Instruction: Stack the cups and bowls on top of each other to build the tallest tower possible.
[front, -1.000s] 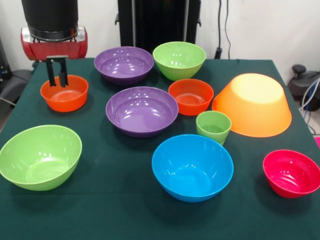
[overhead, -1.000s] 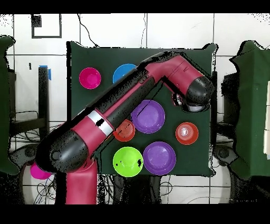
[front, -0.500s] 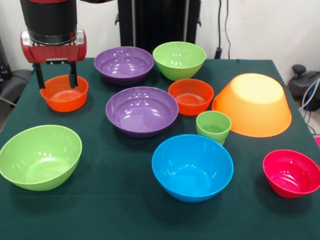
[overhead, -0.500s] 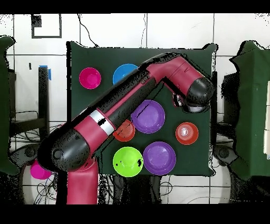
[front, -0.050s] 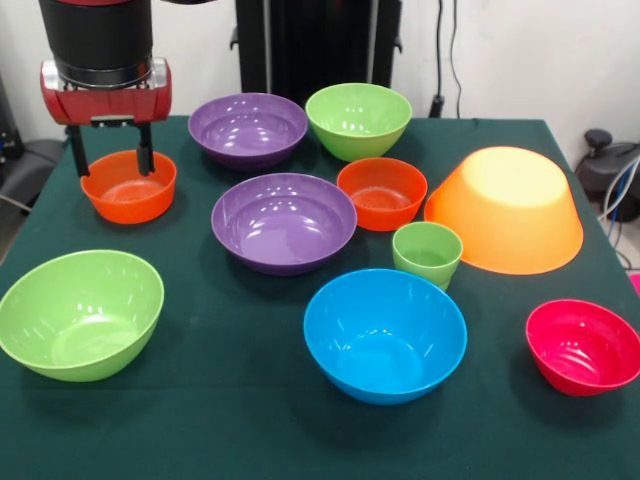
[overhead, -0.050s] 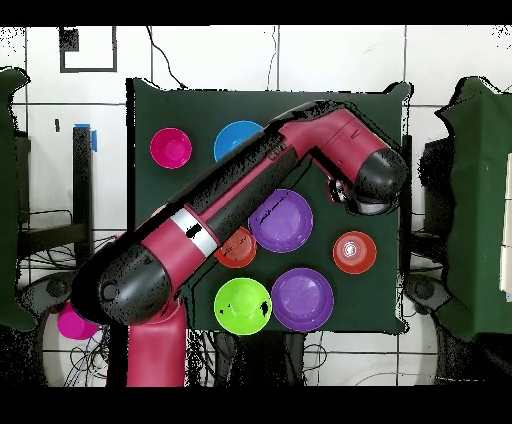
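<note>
My gripper (front, -0.050s: 112, 160) hangs open at the far left, its fingers (front, -0.050s: 146, 152) spread high above the cloth on the front camera's side of a small orange-red bowl (front, -0.050s: 128, 188) and holding nothing. The light-green cup (front, -0.050s: 427, 254) stands upright between the blue bowl (front, -0.050s: 385, 333) and the large orange-yellow bowl (front, -0.050s: 508, 208), which lies mouth down. Two purple bowls (front, -0.050s: 248, 128) (front, -0.050s: 284, 222), two light-green bowls (front, -0.050s: 358, 120) (front, -0.050s: 80, 312), a second orange-red bowl (front, -0.050s: 381, 192) and a pink-red bowl (front, -0.050s: 584, 345) sit apart on the cloth. Nothing is stacked. In the overhead view the arm (overhead, -0.050s: 250, 200) hides the gripper.
The dark green tablecloth (front, -0.050s: 240, 420) reaches every table edge. In the overhead view the arm crosses the table diagonally and covers part of the blue bowl (overhead, -0.050s: 237, 140) and an orange-red bowl (overhead, -0.050s: 237, 250). A dark stand (front, -0.050s: 310, 45) rises behind the table.
The fingers, close together high above the cloth a second ago, have spread wide apart. Since half a second ago nothing has visibly moved.
</note>
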